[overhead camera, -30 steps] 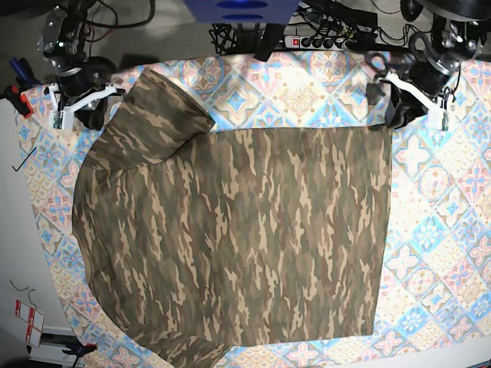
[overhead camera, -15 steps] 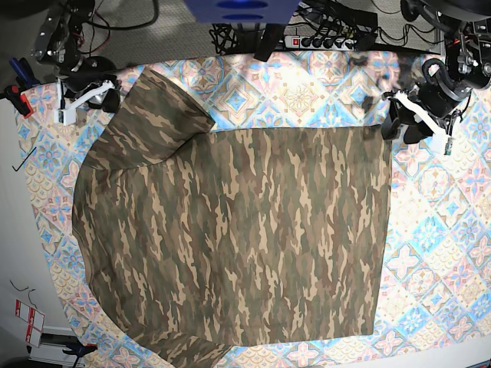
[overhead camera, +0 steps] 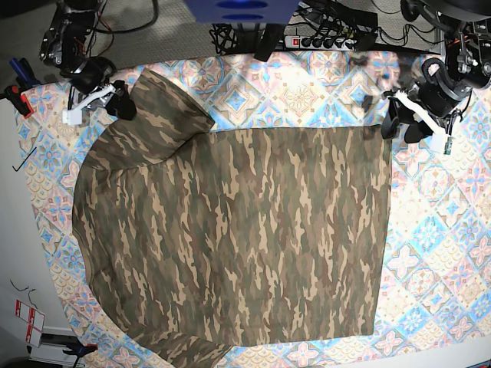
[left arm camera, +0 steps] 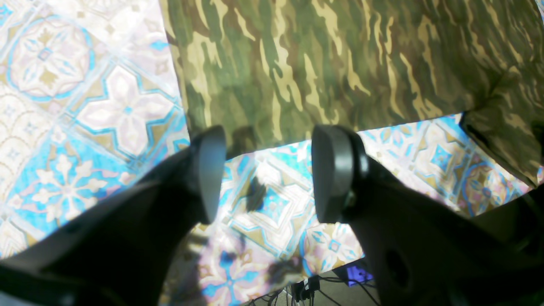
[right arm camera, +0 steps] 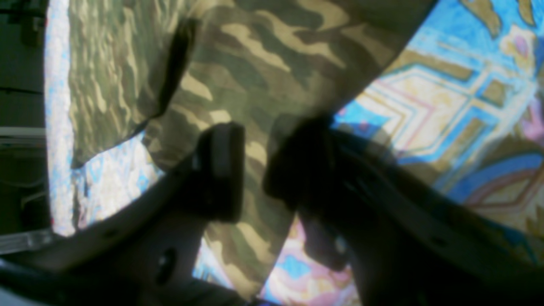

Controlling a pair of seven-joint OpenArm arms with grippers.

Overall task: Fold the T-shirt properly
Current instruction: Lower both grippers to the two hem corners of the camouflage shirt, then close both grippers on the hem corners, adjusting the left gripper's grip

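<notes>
The T-shirt (overhead camera: 230,230), in olive, brown and tan camouflage, lies spread flat on the pastel tile-patterned cloth (overhead camera: 437,230), one sleeve (overhead camera: 157,107) sticking out by my right gripper. My left gripper (overhead camera: 403,127) hovers just off a corner of the shirt. In the left wrist view the left gripper (left arm camera: 270,174) is open with only patterned cloth between its fingers and the shirt's edge (left arm camera: 297,85) just beyond the tips. My right gripper (overhead camera: 123,104) is at the sleeve's outer edge. In the right wrist view the right gripper (right arm camera: 255,170) has its jaws apart over the camouflage fabric (right arm camera: 263,63).
A power strip (overhead camera: 322,38) and tangled cables run along the far edge. Red-handled clamps (overhead camera: 14,96) sit at the far right, and a hex key (overhead camera: 27,157) lies on the white strip beside the cloth. The cloth's near edge (overhead camera: 430,356) runs close to the shirt.
My left gripper opened and hardly moved. My right gripper opened and moved left, up to the sleeve's edge.
</notes>
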